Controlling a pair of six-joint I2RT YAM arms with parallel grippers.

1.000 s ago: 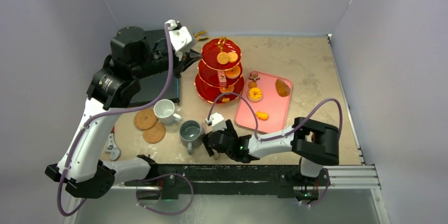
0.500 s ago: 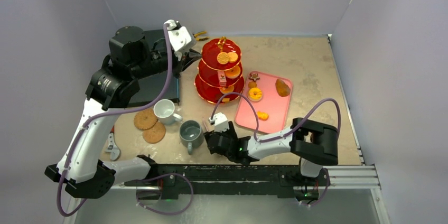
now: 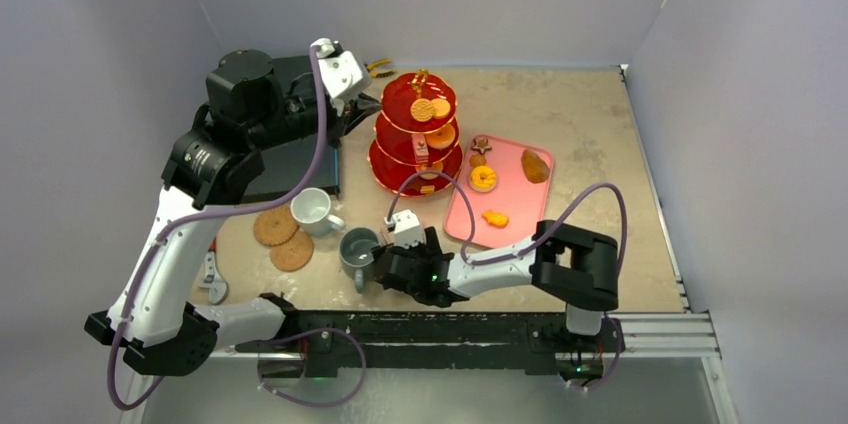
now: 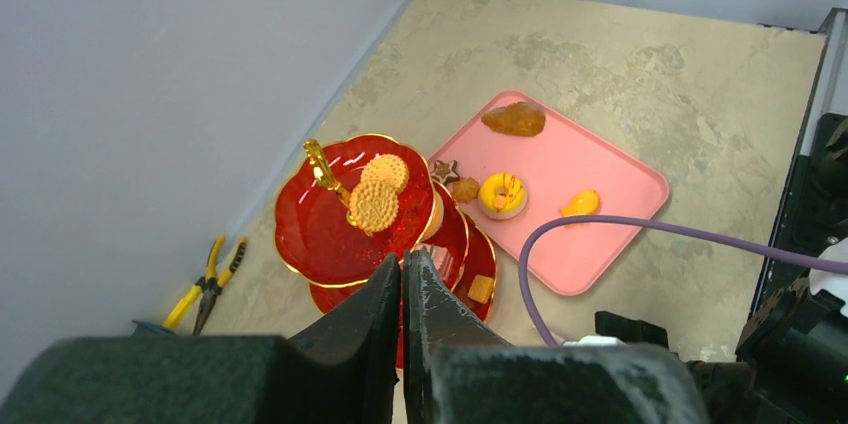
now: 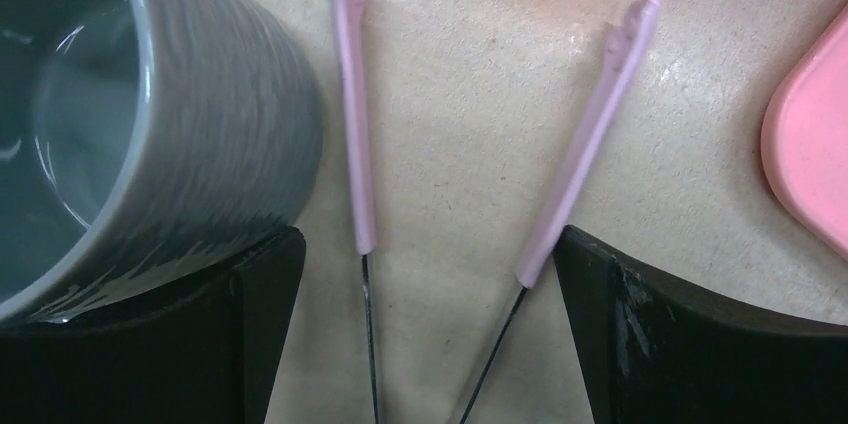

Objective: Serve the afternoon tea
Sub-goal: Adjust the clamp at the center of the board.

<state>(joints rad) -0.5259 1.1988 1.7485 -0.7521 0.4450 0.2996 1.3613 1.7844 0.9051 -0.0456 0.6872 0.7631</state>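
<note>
The grey mug [image 3: 360,248] stands upright at the near centre of the table [image 3: 590,134], just right of the cork coasters [image 3: 283,238] it likely belongs on. My right claw [image 5: 426,244] lies low just beside its right side, jaws wide and empty, apparently lining up a grasp. My left claw [image 4: 403,279], pinched shut on nothing, hovers far left beside the red stand [image 4: 330,219], out of the way.

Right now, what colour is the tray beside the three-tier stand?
The tray is plain pink, best seen in the left wrist view.
</note>
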